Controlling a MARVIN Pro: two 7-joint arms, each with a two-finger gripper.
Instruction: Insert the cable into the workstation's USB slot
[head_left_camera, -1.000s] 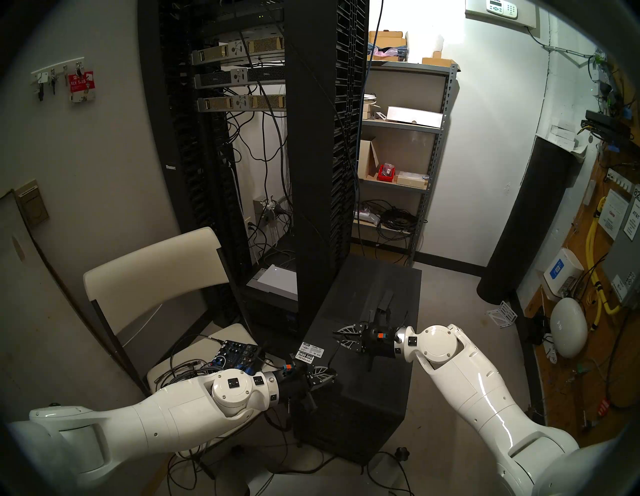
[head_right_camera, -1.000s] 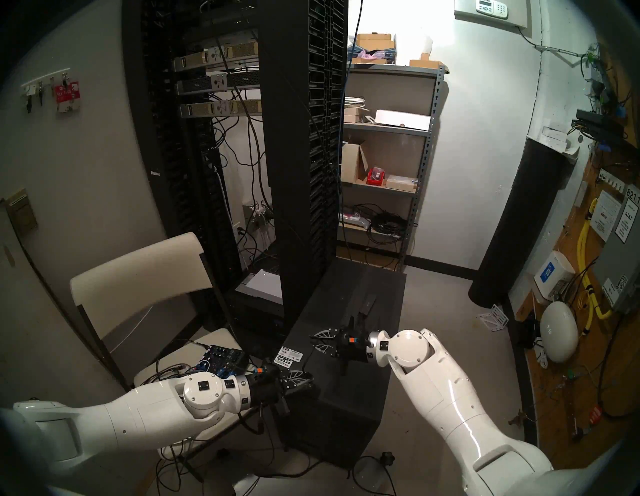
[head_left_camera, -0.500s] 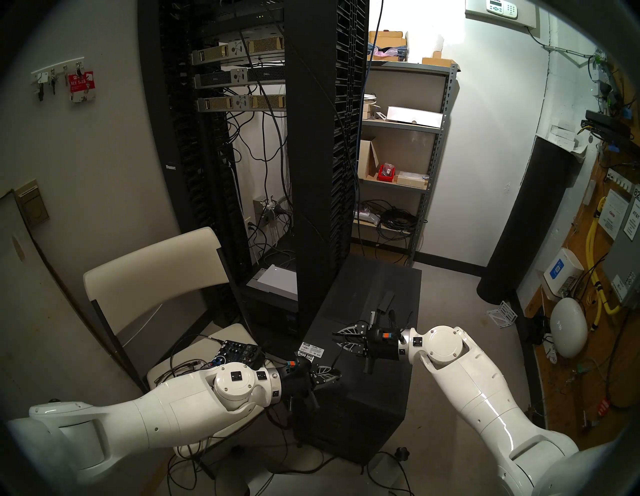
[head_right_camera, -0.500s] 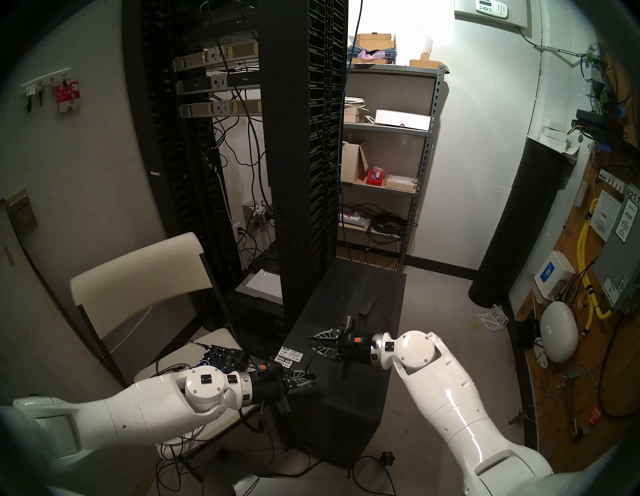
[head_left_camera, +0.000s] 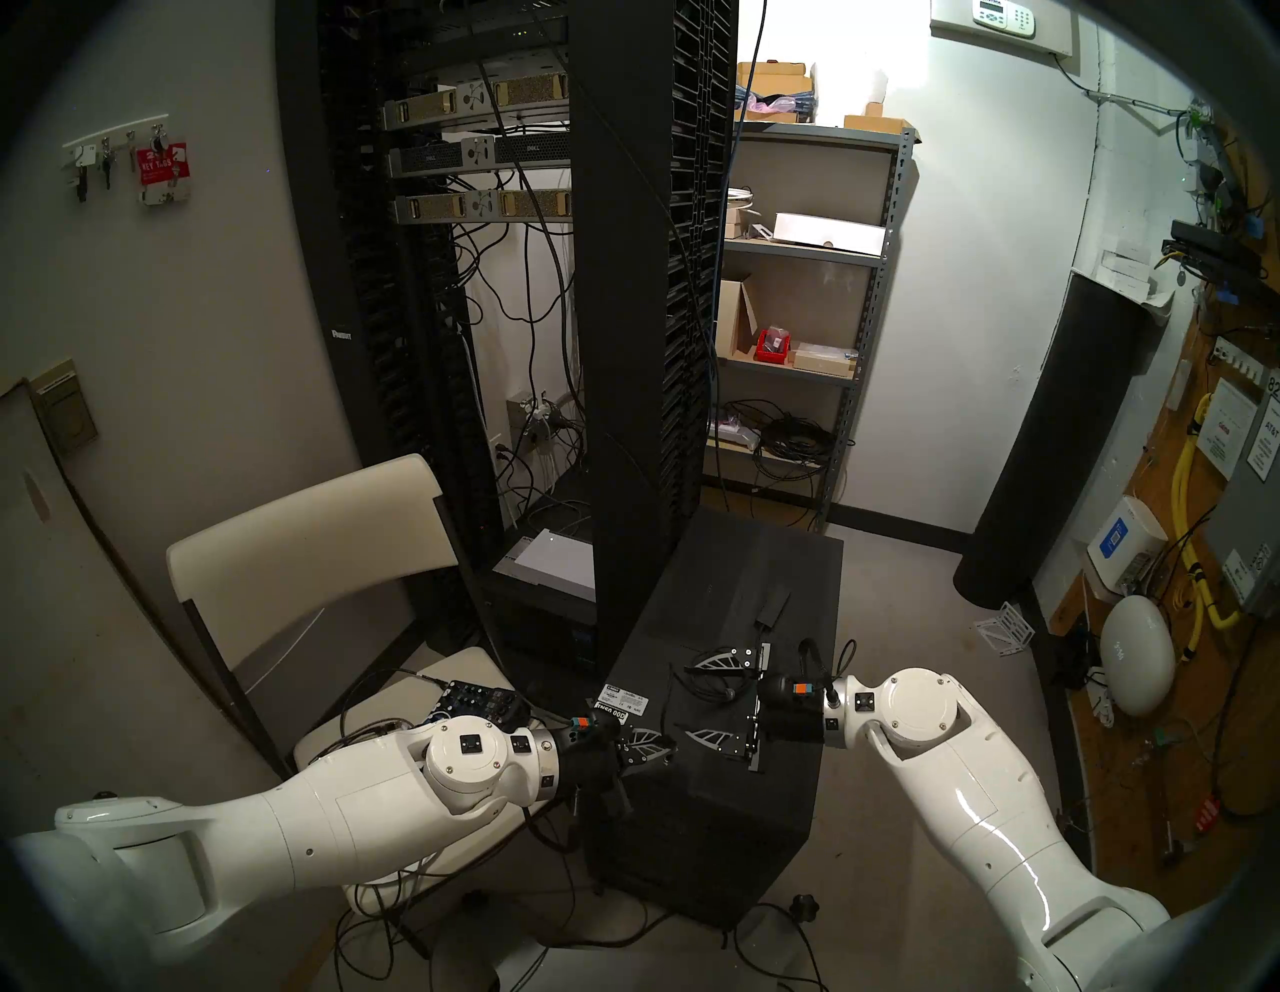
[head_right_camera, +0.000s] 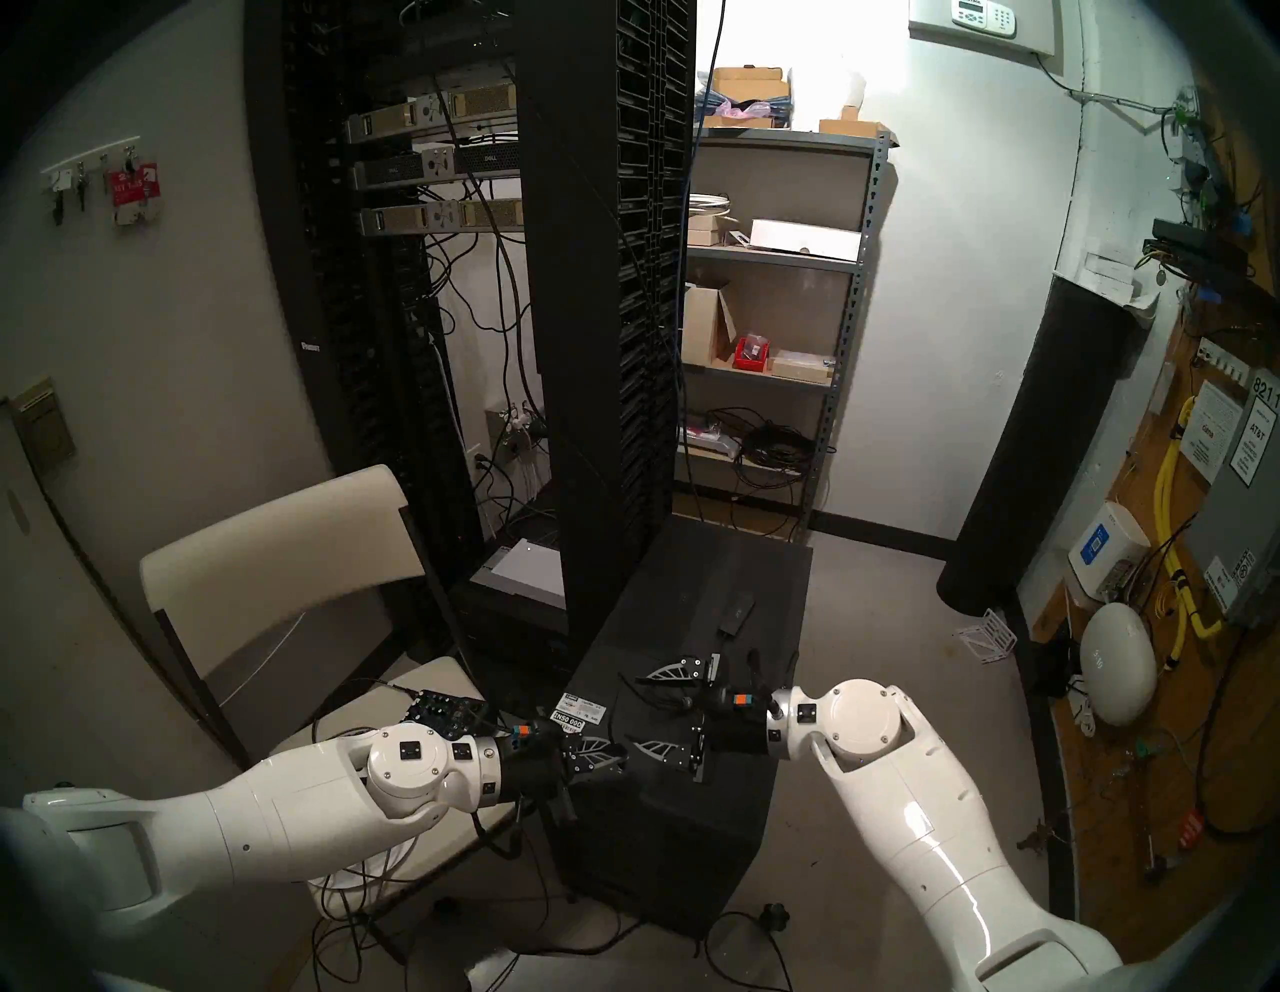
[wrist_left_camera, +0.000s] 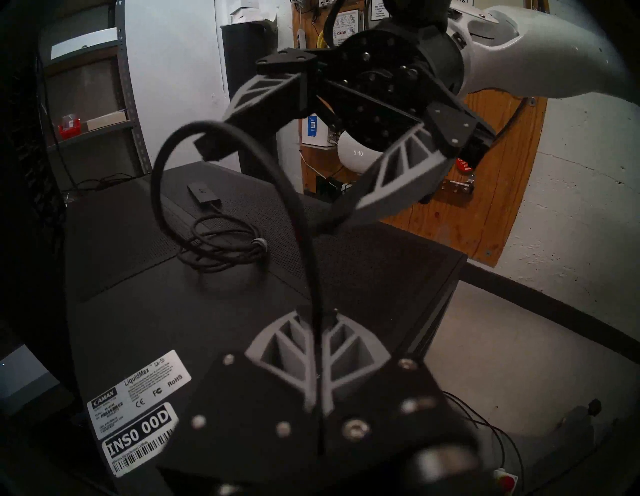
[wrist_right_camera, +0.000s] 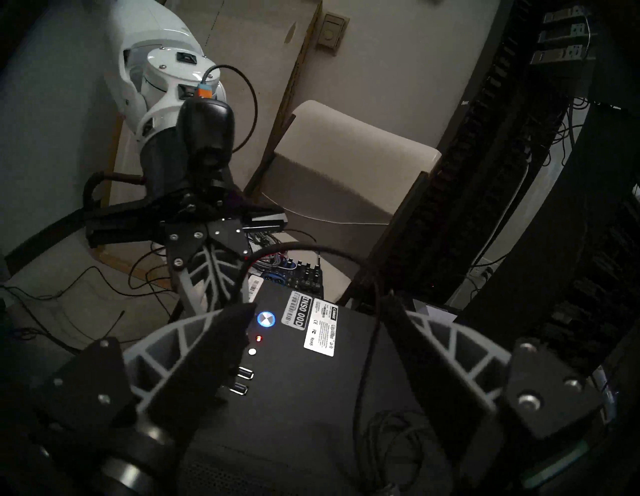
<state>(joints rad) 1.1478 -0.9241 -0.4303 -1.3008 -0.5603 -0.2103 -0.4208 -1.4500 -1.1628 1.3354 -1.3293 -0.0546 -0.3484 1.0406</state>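
Two USB slots (wrist_right_camera: 242, 381) are showing low and left of centre in the right wrist view, just below the blue-lit power button (wrist_right_camera: 266, 319) on the workstation (head_left_camera: 734, 790). The left gripper (wrist_left_camera: 317, 332) is pinching the cable (wrist_left_camera: 304, 242) a little behind its plug (wrist_left_camera: 211, 147), with the slack arcing up toward the upper middle of that view. The right gripper (head_left_camera: 682, 700) is standing wide and empty around the raised strand. A good next grip would probably be on the plug body itself, squared to a slot before any push. The plug's face and orientation are staying too blurred to read, and the coil (wrist_left_camera: 225, 244) and adapter box (wrist_left_camera: 203, 198) are lying dim at mid-left.
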